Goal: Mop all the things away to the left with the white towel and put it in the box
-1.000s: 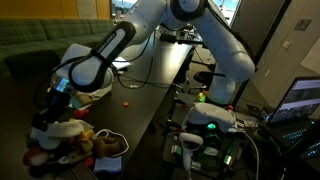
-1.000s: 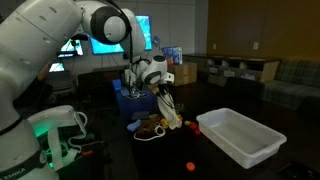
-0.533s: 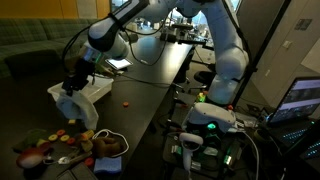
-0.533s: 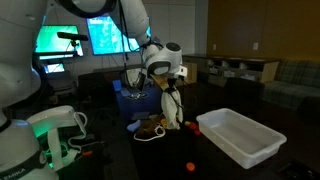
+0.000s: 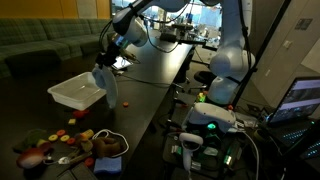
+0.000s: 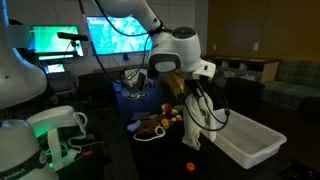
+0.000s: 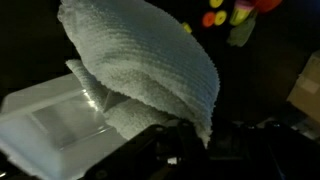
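The soft, light white towel point(image 7: 140, 60) hangs floppy from the fingers point(image 5: 108, 66), pinched on its edge, beside the box point(image 5: 78, 93).

The place is a dim robotics lab in an office-like room. Wall screens point(image 6: 116, 32) glow behind a long dark table point(image 5: 160, 72), and a laptop point(image 5: 303, 100) sits open beside cabled electronics point(image 5: 210, 120) (green lights glowing). A couch point(image 5: 40, 42) lines the far side.

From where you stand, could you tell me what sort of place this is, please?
Probably a robotics lab or office lounge: large glowing display screens, a green upholstered couch and a long dark worktable.
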